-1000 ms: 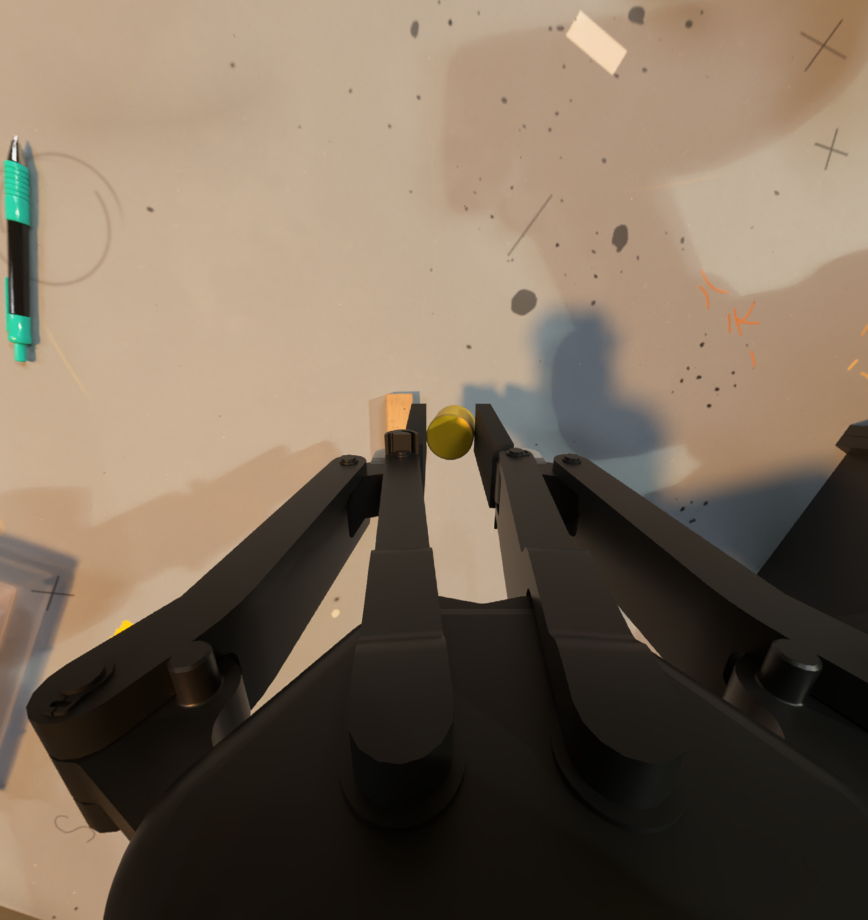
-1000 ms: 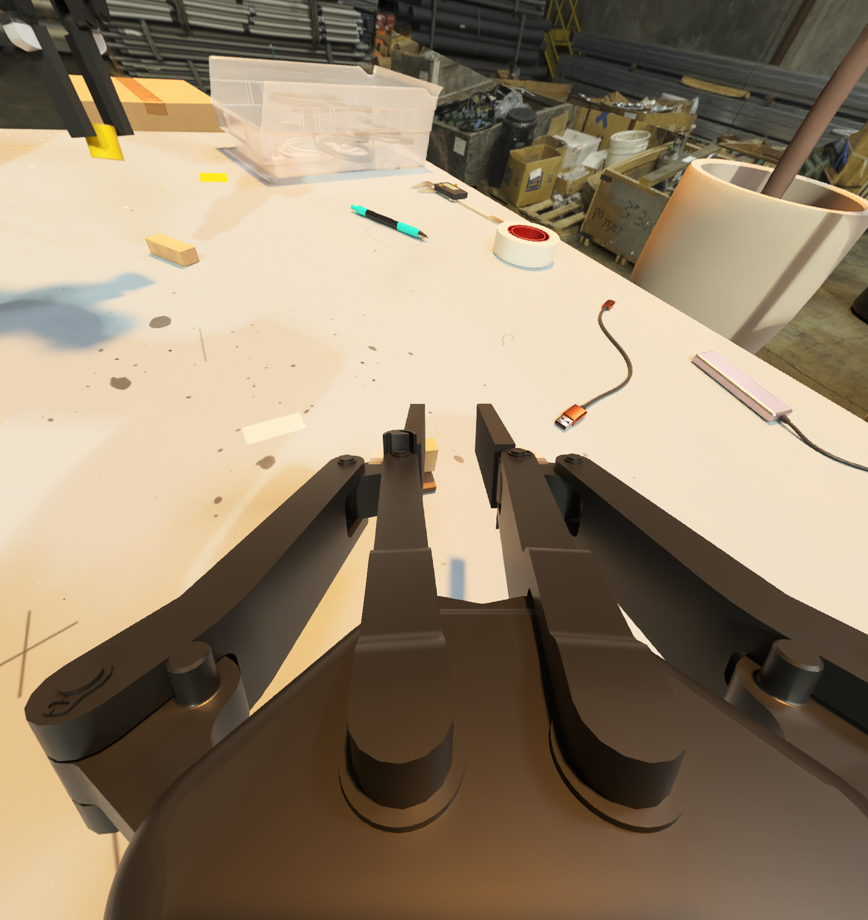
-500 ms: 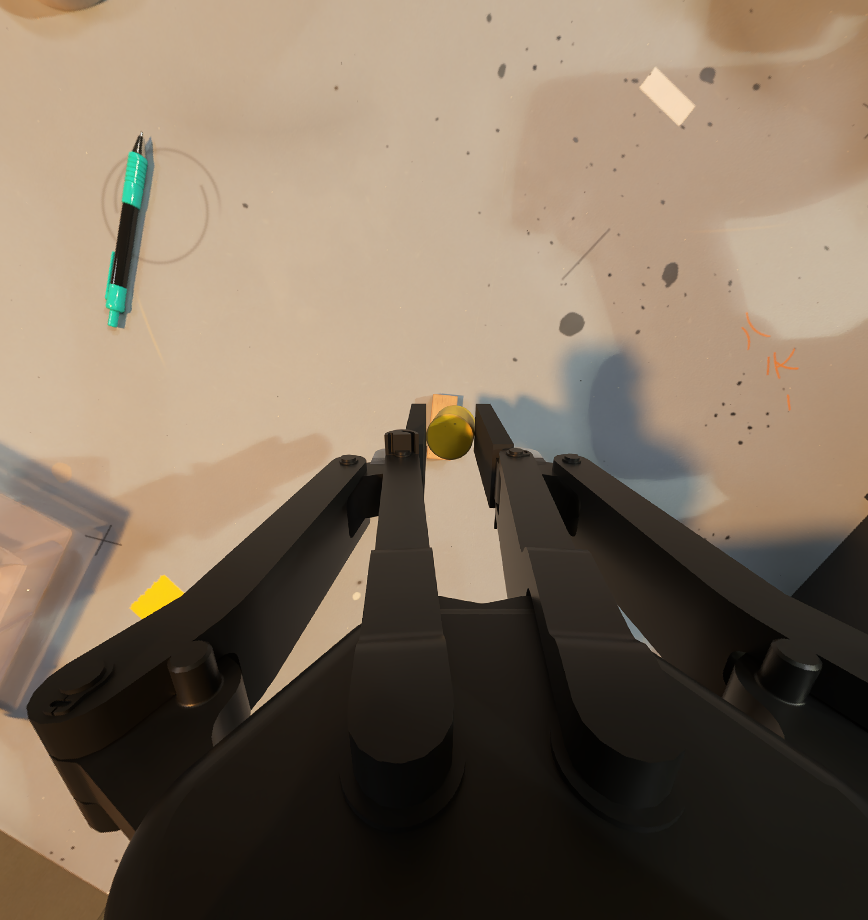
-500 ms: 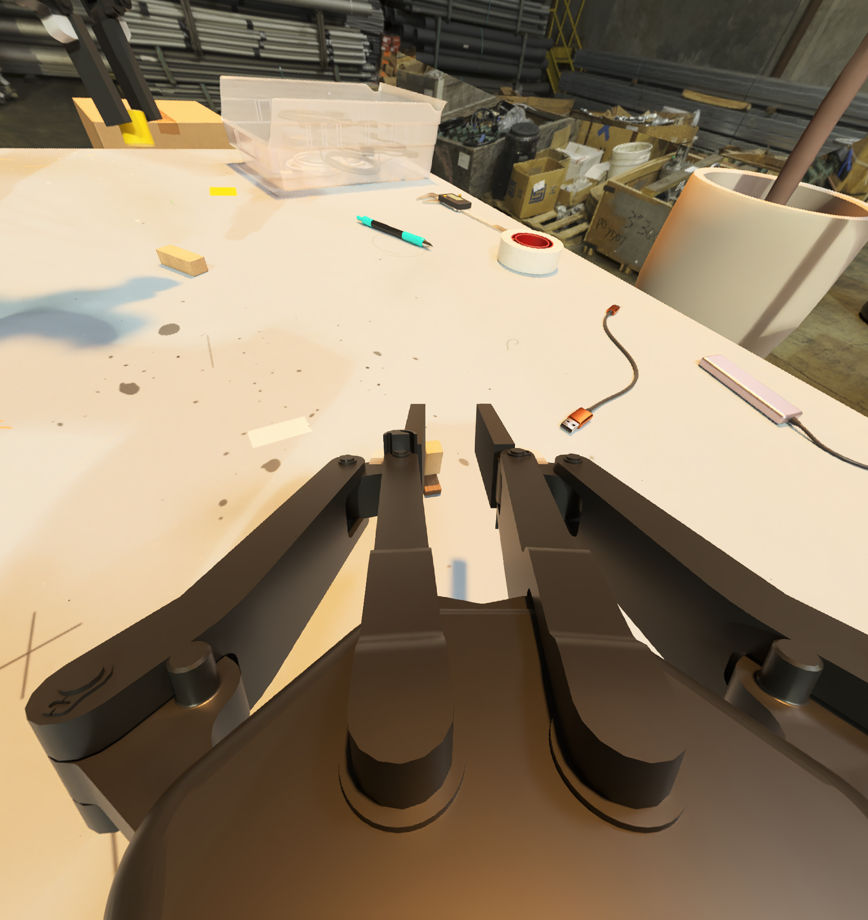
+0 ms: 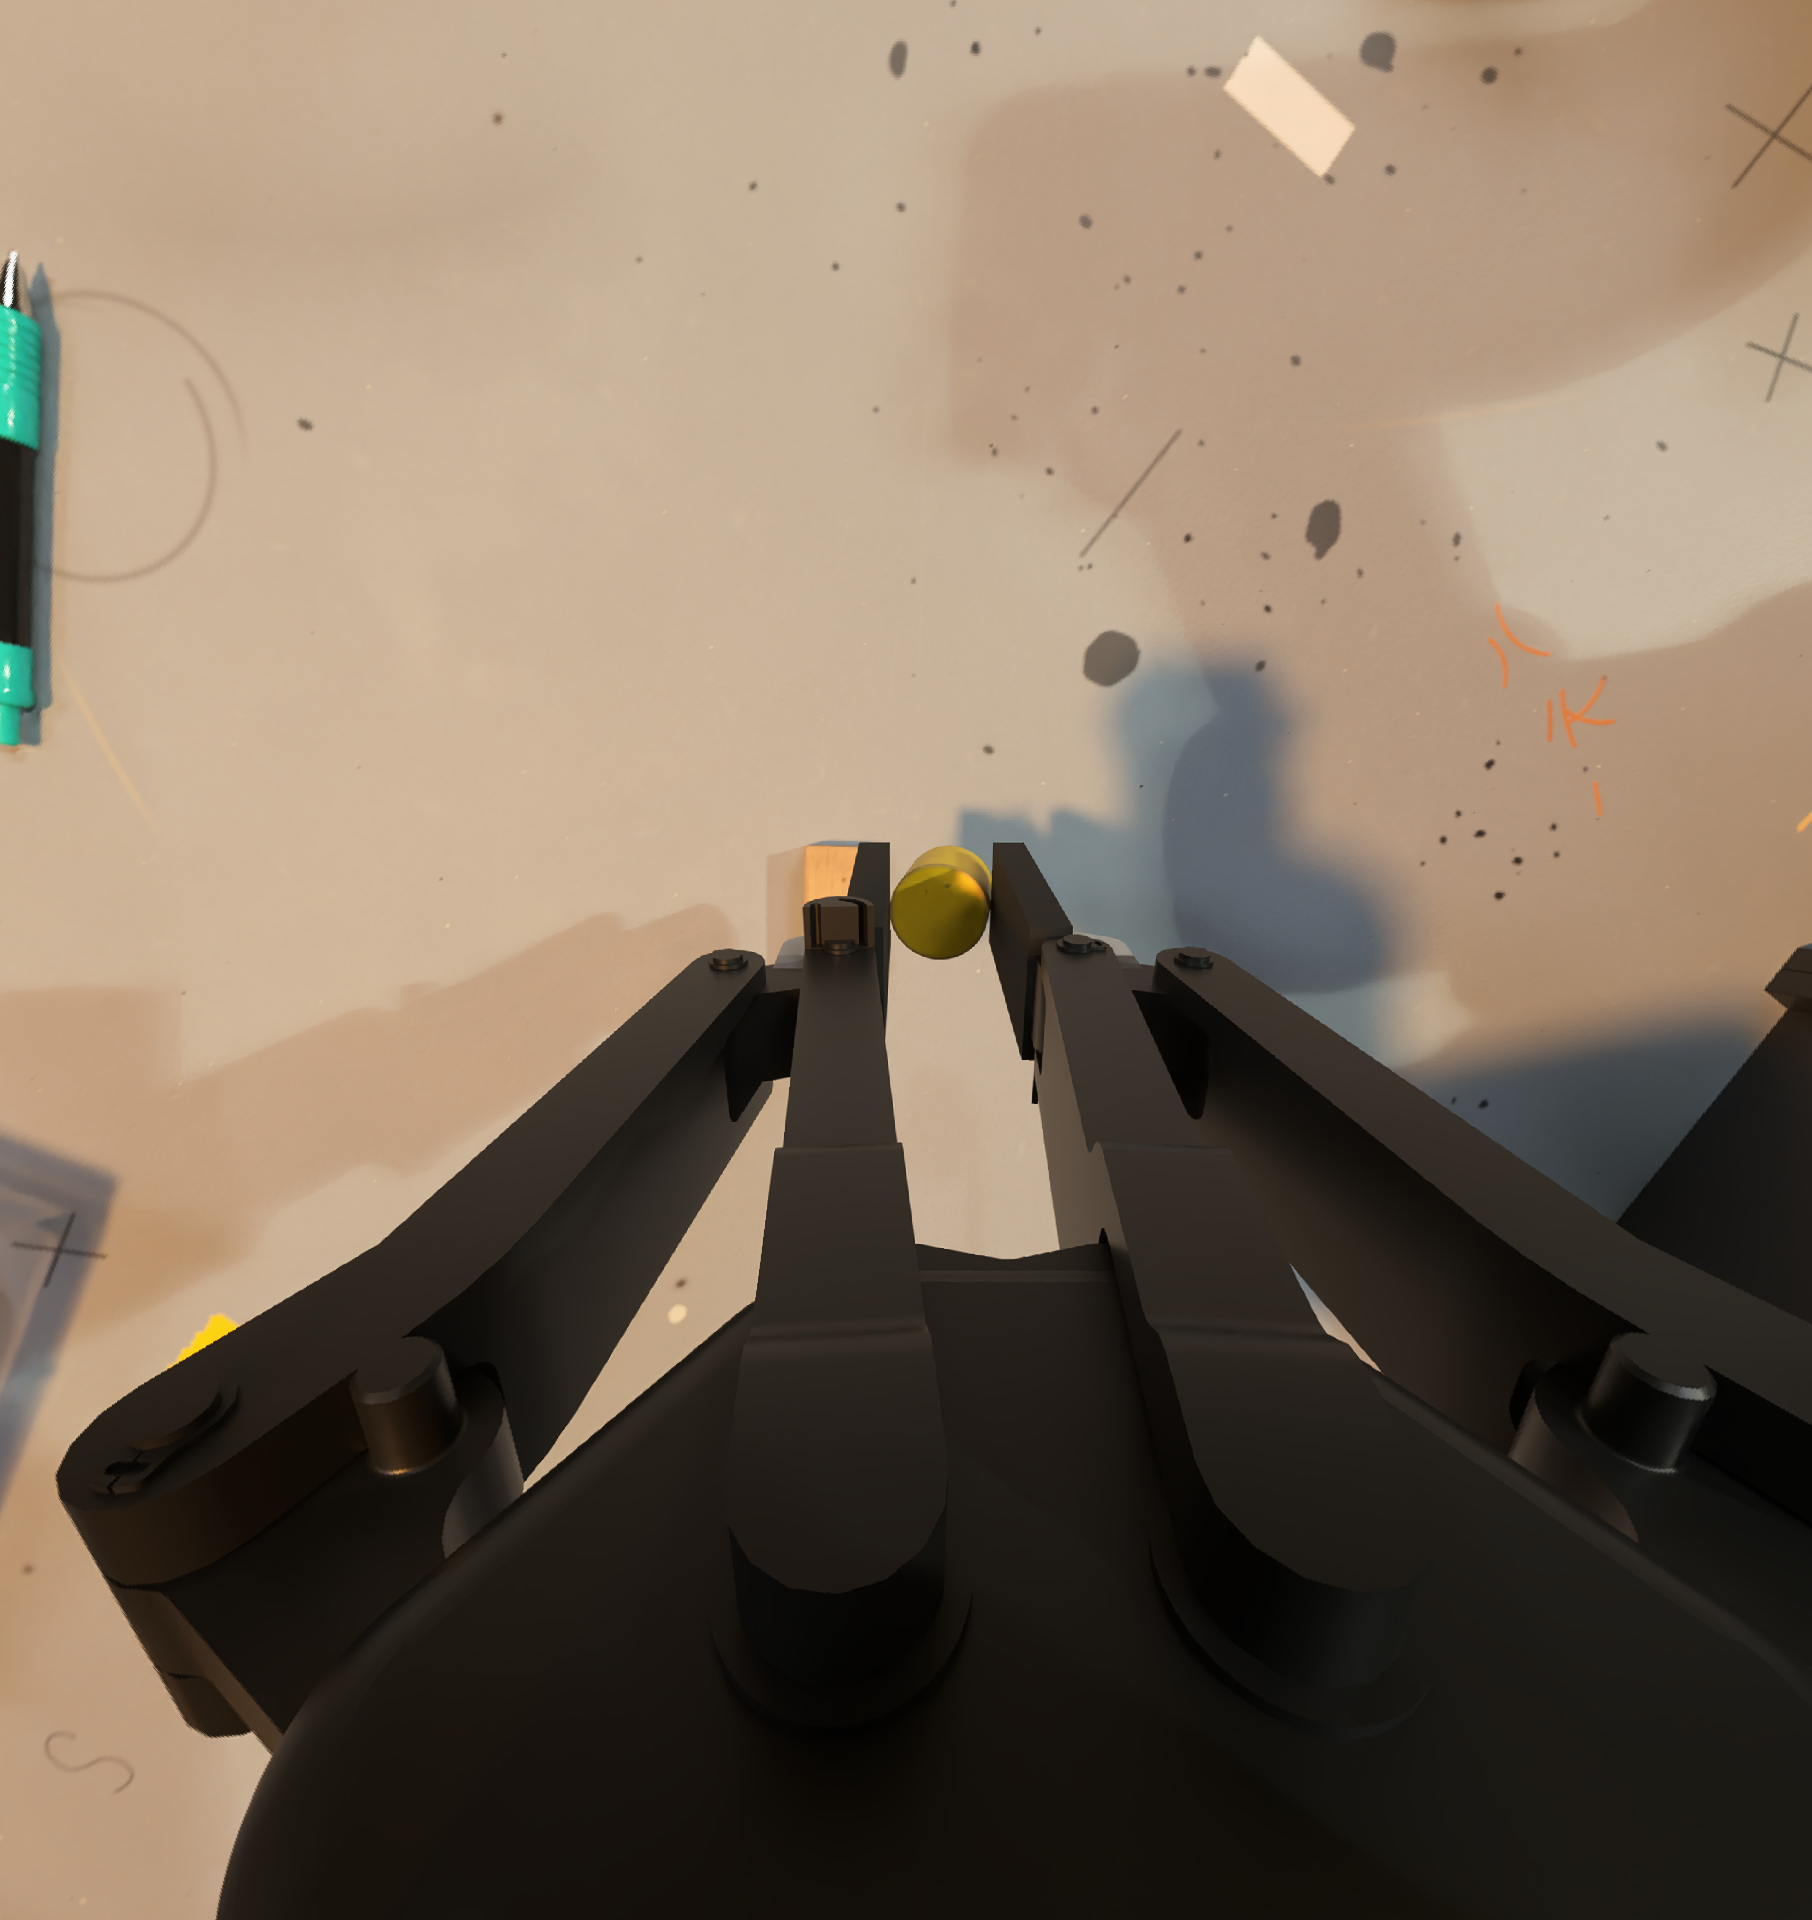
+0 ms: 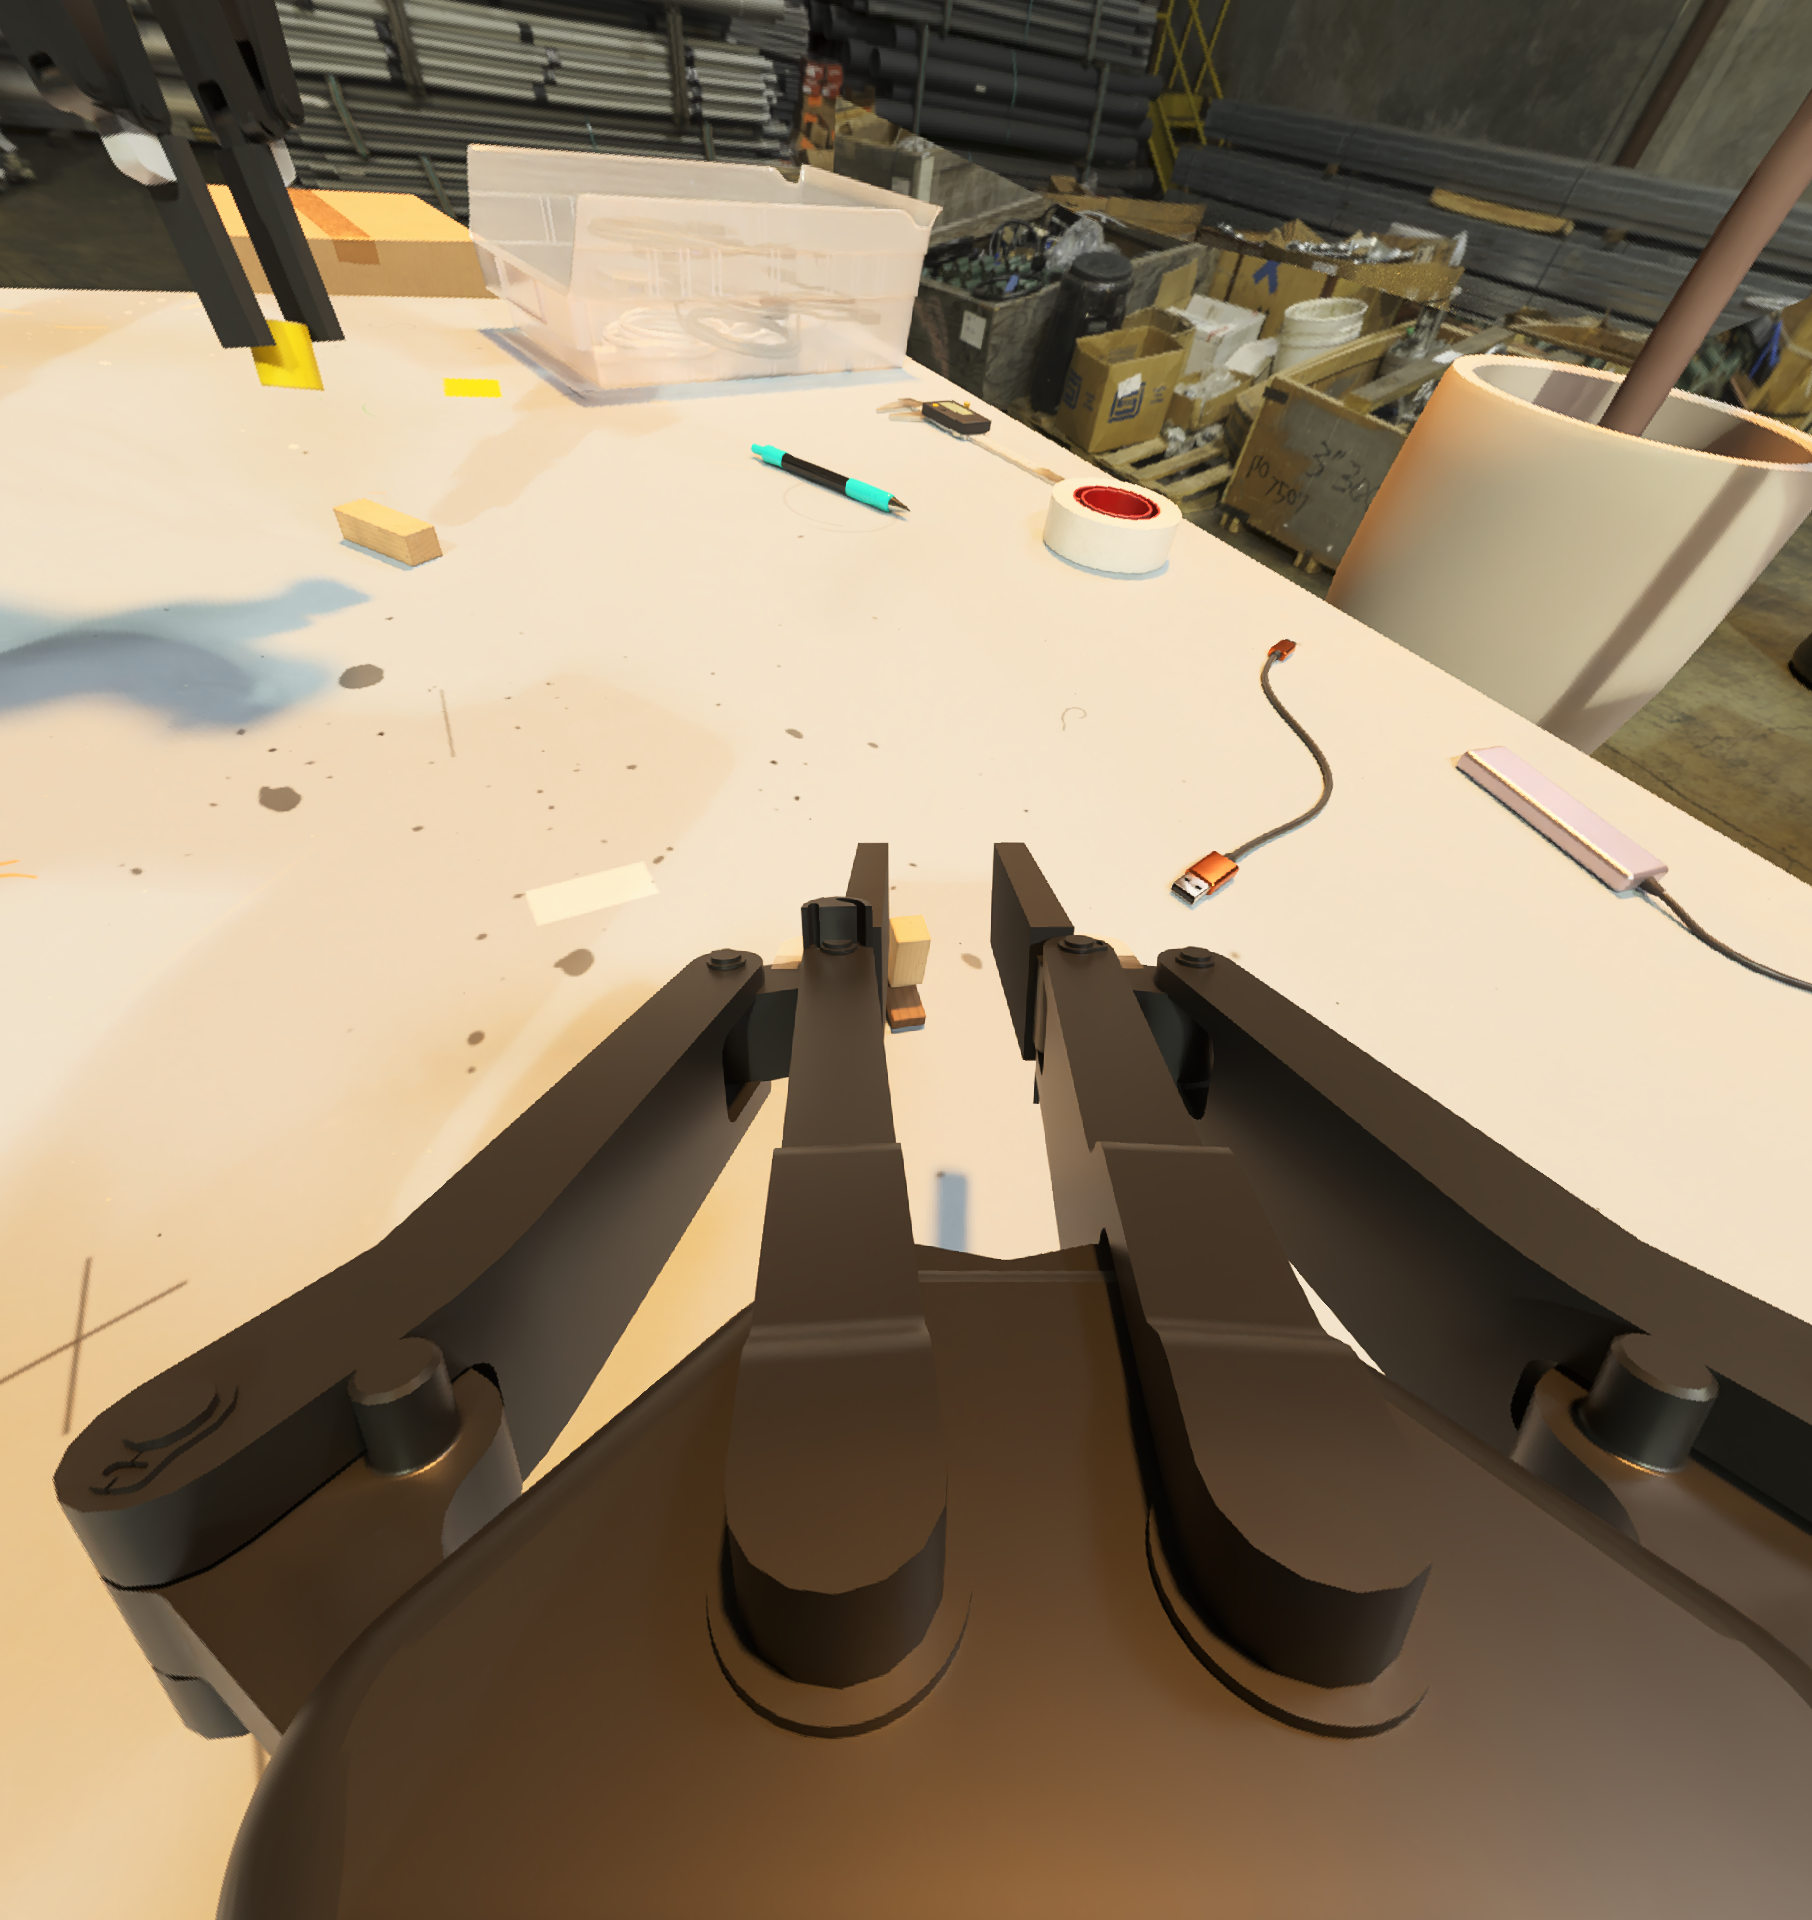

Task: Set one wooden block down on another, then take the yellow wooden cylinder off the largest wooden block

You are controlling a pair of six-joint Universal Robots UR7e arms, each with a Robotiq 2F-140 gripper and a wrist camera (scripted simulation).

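My left gripper (image 5: 940, 878) is shut on the yellow wooden cylinder (image 5: 938, 902) and holds it above the table. Below it, a light wooden block (image 5: 827, 871) lies on the table, half hidden by my left finger. In the right wrist view that gripper (image 6: 258, 260) hangs at the far left with the cylinder (image 6: 287, 358), beyond the long light block (image 6: 388, 532). My right gripper (image 6: 940, 873) is open and empty above a small light block (image 6: 907, 948) that stands on a darker brown block (image 6: 907, 1010).
A green-black pen (image 5: 10, 499) (image 6: 829, 480), a clear bin (image 6: 694, 281), a cardboard box (image 6: 362, 244), a tape roll (image 6: 1110, 525), an orange USB cable (image 6: 1286, 769) and a flat pale device (image 6: 1556, 821) lie on the table. A large pale drum (image 6: 1567, 540) stands past the right edge.
My left gripper swung sideways with the cylinder, then came back and sank a little lower. My right gripper has barely moved and stays open over the stacked blocks.
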